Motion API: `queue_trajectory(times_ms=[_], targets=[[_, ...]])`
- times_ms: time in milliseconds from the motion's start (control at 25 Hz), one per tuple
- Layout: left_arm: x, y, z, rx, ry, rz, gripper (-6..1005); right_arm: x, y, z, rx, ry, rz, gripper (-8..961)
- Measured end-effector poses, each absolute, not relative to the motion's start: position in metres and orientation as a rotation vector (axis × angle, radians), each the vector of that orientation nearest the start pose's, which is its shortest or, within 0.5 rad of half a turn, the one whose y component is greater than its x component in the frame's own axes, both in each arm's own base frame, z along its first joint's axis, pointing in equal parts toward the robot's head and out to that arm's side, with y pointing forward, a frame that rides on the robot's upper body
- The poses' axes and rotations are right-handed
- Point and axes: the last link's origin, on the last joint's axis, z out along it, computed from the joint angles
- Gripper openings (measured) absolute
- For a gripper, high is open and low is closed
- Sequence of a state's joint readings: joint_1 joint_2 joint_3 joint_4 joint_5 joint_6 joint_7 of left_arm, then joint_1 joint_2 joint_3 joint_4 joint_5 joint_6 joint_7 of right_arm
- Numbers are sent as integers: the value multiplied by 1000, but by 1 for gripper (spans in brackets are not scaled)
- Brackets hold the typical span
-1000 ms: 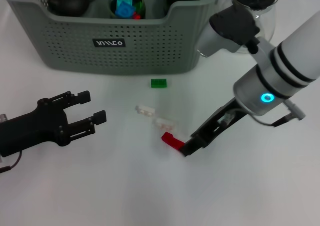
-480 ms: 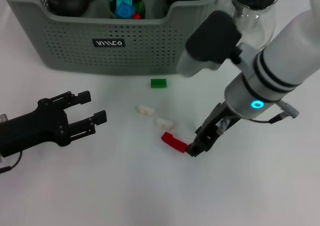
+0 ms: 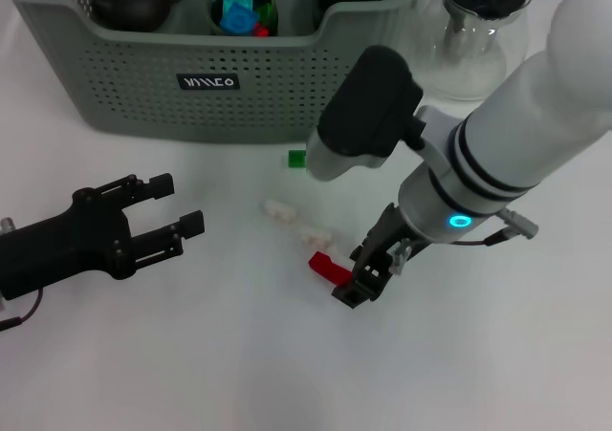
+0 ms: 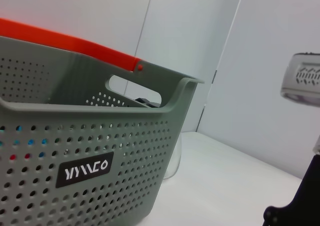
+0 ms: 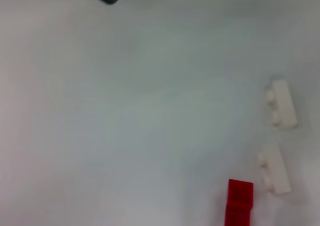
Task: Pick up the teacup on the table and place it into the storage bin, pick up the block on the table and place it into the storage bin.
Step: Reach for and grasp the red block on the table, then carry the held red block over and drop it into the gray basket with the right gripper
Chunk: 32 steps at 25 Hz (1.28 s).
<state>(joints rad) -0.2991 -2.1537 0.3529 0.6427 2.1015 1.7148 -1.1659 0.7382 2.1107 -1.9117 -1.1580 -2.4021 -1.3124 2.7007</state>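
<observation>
With dark teaware already inside the perforated grey-green plastic storage bin (image 3: 215,68), the red block (image 3: 328,268) at six o'clock remains, the right gripper (image 3: 356,288) touching it, grip undeterminable; the left gripper (image 3: 172,206) waits spread at nine.

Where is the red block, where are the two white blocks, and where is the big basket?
red block (image 3: 326,267), head view, on its top face.
white blocks (image 5: 282,104), right wrist view, on the flat body of the one farther from the red block.
storage bin (image 3: 143,101), head view, on its perforated front wall.
</observation>
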Motion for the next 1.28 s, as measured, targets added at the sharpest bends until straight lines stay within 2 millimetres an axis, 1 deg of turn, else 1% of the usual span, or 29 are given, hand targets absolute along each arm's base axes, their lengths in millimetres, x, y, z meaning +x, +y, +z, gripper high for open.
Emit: queue_trajectory(times_ms=[40,240,440,600,760,1000,1080,1160,1200,1280], targets=[[-325,241,1,-2482,-755,-854,724,132,311,-122,-2864,643,-649,548],[-325,241,1,-2483,-755,-855,724,133,312,-124,-2852,652,-649,548],[-325,241,1,-2483,-756,-856,724,138,313,-126,-2837,691,-669,430],[-325,241,1,-2483,-758,-857,724,138,314,-127,-2825,739,-659,423],[-325,241,0,-2482,-758,-857,724,135,313,-126,-2843,754,-628,341],[-325,241,0,-2480,-758,-859,724,136,312,-125,-2844,768,-634,230],[-325,241,0,-2479,-759,-859,724,135,313,-123,-2844,775,-626,197],[-325,240,0,-2479,-760,-859,724,133,313,-118,-2848,787,-600,197],[-325,240,0,-2479,-760,-859,724,130,314,-115,-2850,792,-578,197],[-325,240,0,-2477,-761,-860,724,122,315,-101,-2863,797,-508,197]])
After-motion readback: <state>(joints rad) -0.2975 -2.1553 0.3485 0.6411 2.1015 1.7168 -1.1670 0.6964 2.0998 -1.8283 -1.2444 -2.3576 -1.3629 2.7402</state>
